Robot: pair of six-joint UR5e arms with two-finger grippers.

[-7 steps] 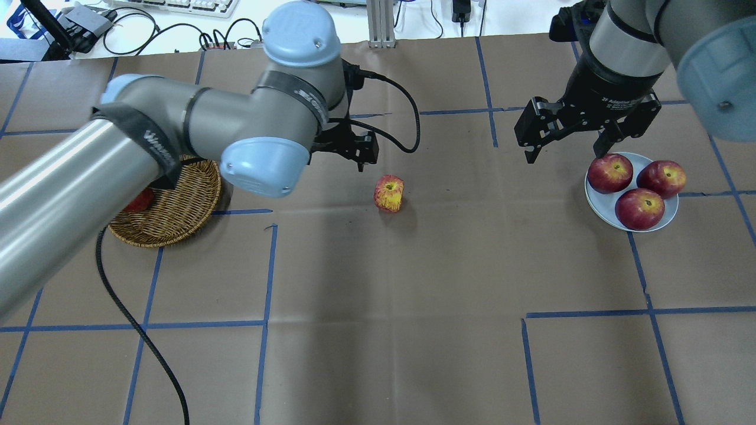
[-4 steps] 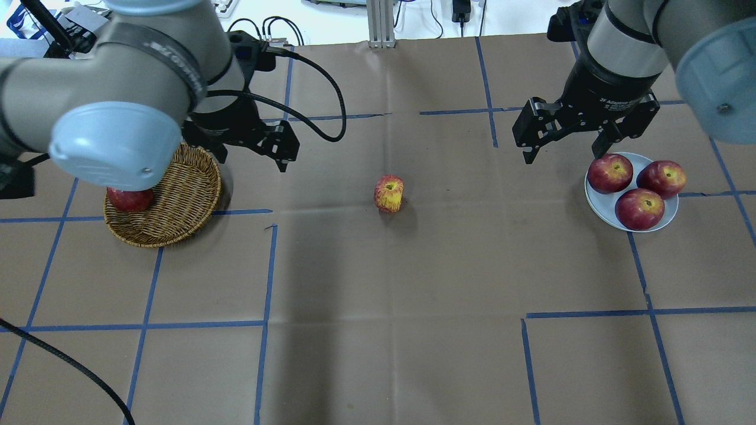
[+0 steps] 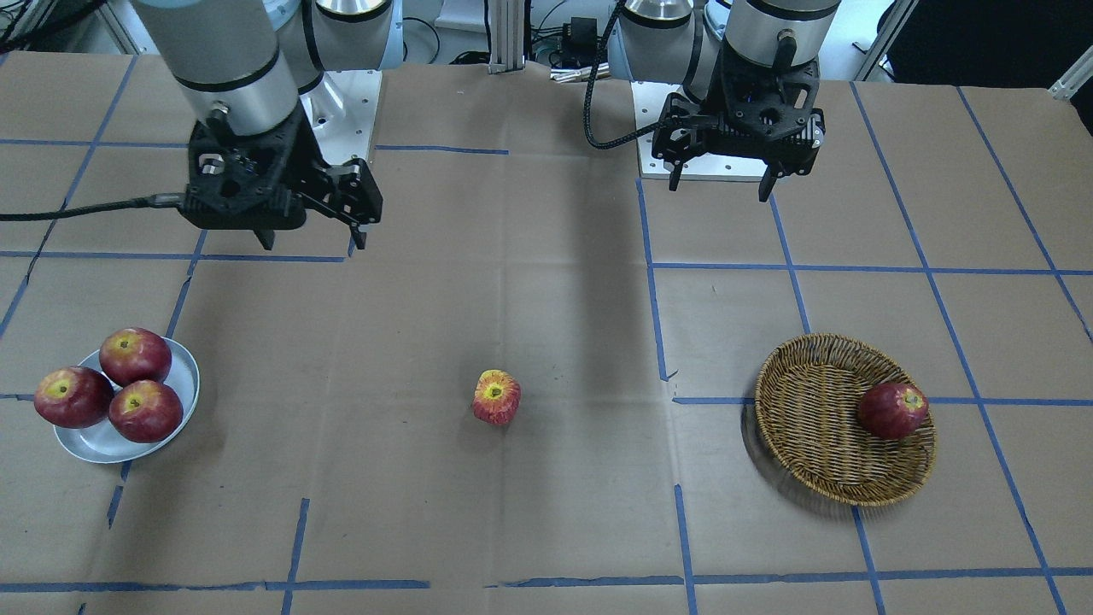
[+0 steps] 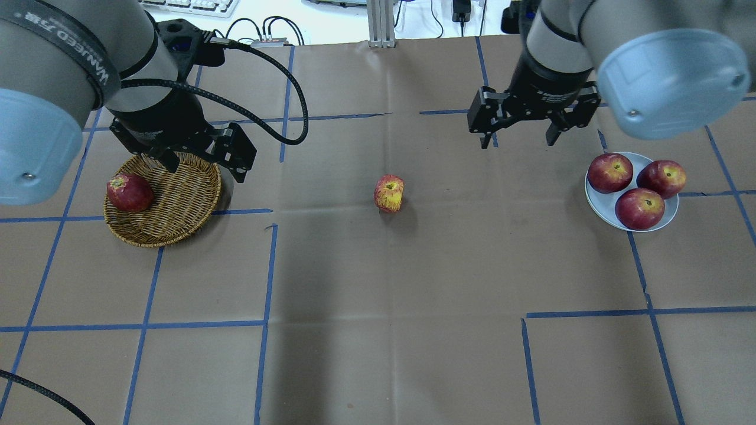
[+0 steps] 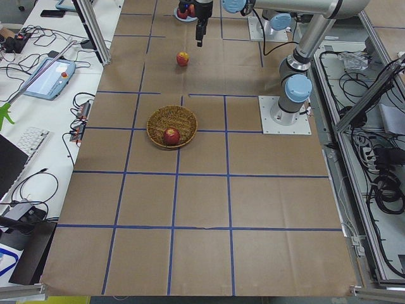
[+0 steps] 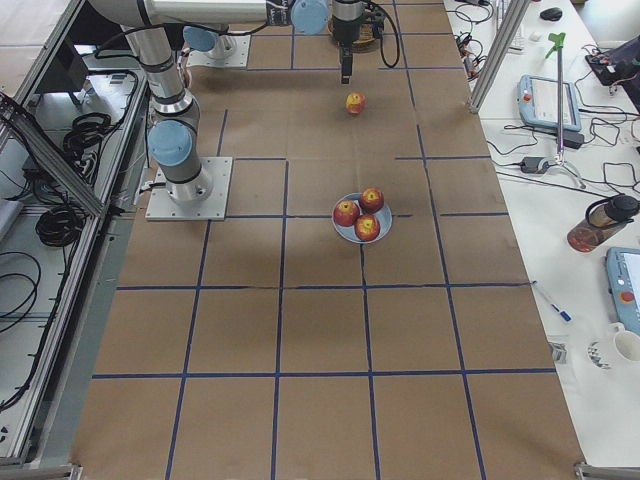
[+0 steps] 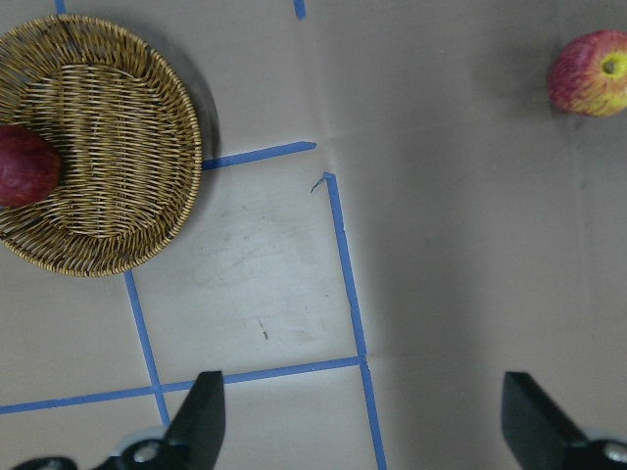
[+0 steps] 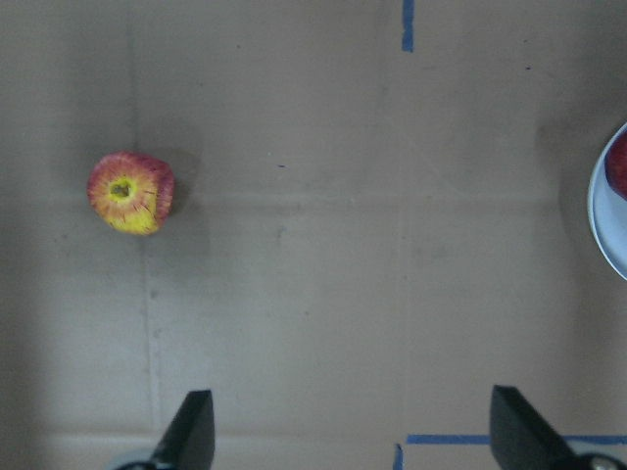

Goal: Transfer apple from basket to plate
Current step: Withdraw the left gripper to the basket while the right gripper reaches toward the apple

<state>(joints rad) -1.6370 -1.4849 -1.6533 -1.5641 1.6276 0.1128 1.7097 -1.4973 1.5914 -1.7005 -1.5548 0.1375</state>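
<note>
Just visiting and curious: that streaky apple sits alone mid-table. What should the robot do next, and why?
Probably move the right end effector over the apple and lower it. The apple lies on the bare table between the basket and the plate, held by nothing; the right end effector is open, empty, and on the plate's side.
</note>
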